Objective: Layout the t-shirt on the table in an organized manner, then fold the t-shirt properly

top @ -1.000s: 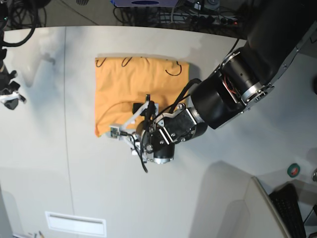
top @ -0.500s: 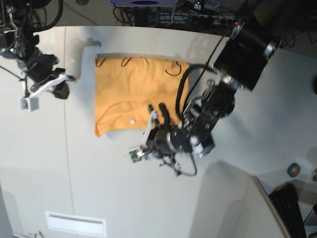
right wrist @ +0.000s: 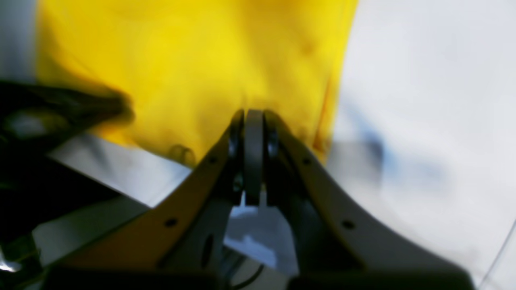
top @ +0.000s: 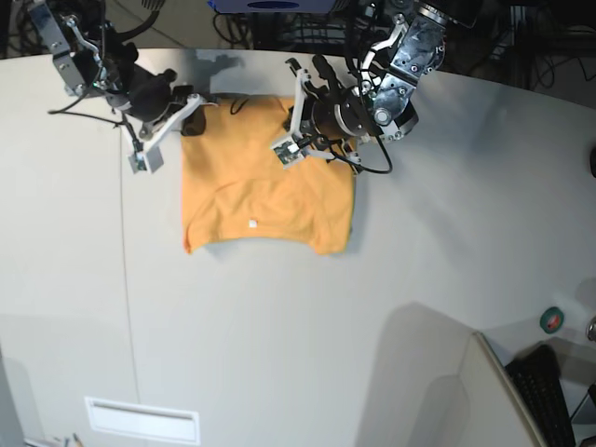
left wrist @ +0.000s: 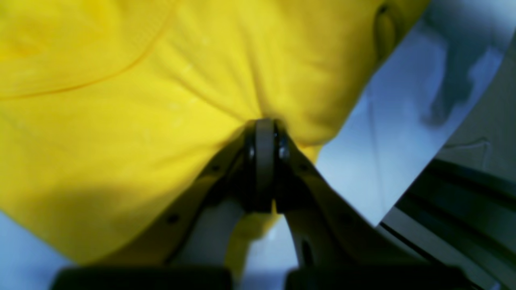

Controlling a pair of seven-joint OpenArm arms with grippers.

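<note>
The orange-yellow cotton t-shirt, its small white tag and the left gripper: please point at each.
orange-yellow cotton t-shirt (top: 265, 200), base view, middle of cloth
small white tag (top: 251, 223), base view, centre
left gripper (left wrist: 264, 133), left wrist view, closed fingertips

One t-shirt (top: 265, 200) out there, orange-yellow, on the one white tabletop (top: 279, 345), and a single small white tag (top: 251, 223) shows on it. Two arms are in play, so two end effectors: the left end effector (top: 296, 119) at one top corner of the cloth and the right end effector (top: 193, 110) at the other. Off at the edge I count one dark keyboard (top: 549, 391) and one small round green-rimmed thing (top: 552, 319).
</note>
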